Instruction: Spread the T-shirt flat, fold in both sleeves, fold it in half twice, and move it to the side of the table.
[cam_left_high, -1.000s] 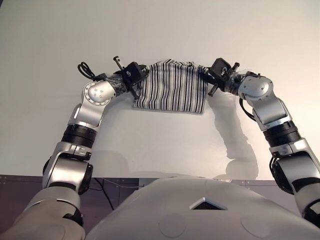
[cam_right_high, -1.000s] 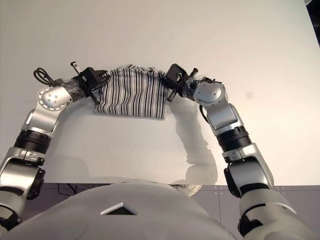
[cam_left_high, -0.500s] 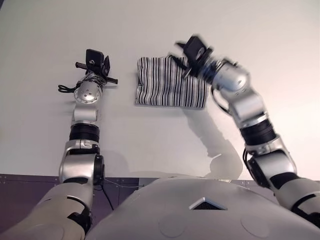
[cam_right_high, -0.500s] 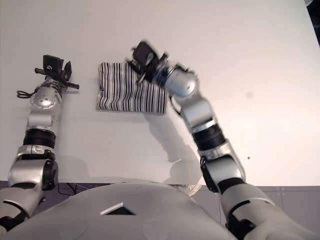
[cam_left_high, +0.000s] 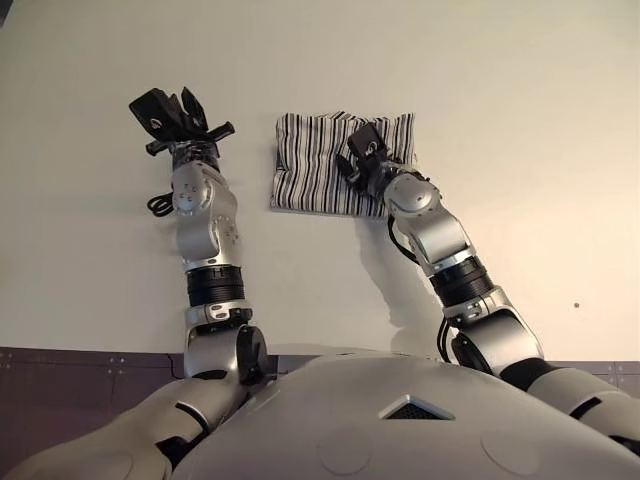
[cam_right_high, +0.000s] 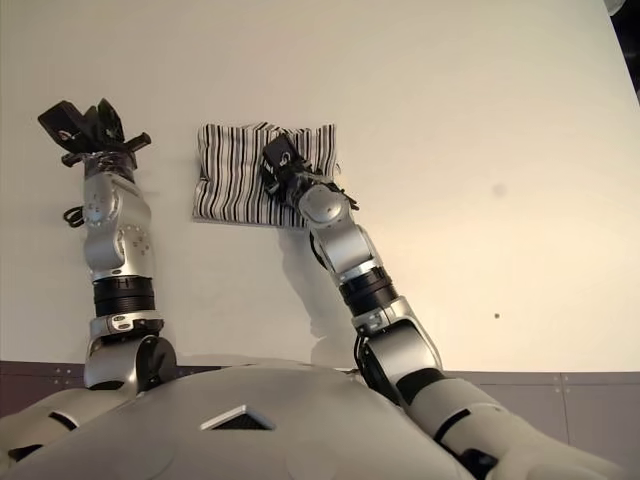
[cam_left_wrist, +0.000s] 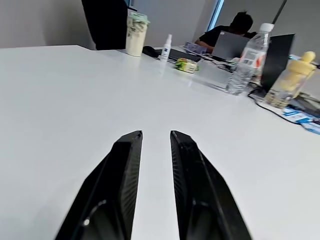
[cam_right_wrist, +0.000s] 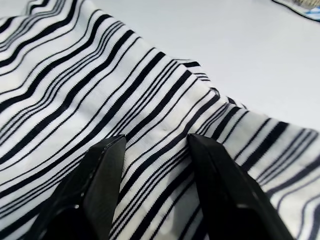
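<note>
Folded T-shirt is lying on the white tabletop at roughly 12 o'clock from the robot, a little toward 11, with its long axis running 9 to 3 o'clock. The right gripper is hovering low over the 3 o'clock half of the bundle, its fingers standing apart above the striped cloth and pinching nothing. The left gripper is sitting at 9 o'clock from the shirt, well apart from it, with its fingers a narrow gap apart, holding nothing and pointing out across bare tabletop. The right arm is therefore the nearer one by a clear margin, already sitting directly over the work. The garment is showing black and white stripes running 12 to 6 o'clock, and it is lying as a compact layered rectangle; the near edge is lying straight, while the far edge is rippling slightly and lifting at the 1 o'clock corner. Judgement: the folding is looking complete, leaving only the shift to the tabletop's side.
</note>
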